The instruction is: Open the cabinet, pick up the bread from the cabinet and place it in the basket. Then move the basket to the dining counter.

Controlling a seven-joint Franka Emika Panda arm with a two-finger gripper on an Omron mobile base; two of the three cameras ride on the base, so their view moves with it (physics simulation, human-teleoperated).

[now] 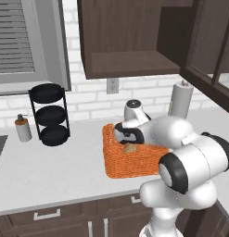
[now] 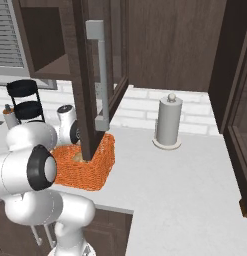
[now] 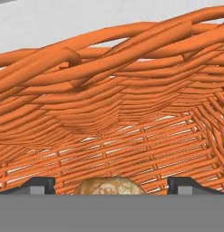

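One step ends: your gripper (image 3: 111, 186) stands spread over the bread (image 3: 110, 186) inside the basket (image 3: 109, 113); next, grasp the basket.

The left base view looks forward and down from behind the arm, which rises at 5 o'clock, toward the basket (image 1: 130, 159) on the worktop (image 1: 51, 171). The right base view faces the same basket (image 2: 92, 167) from the other side, arm at 8 o'clock, with the open cabinet (image 2: 90, 75) door close in front. The hand view sits inside the basket (image 3: 109, 104), very near its weave.
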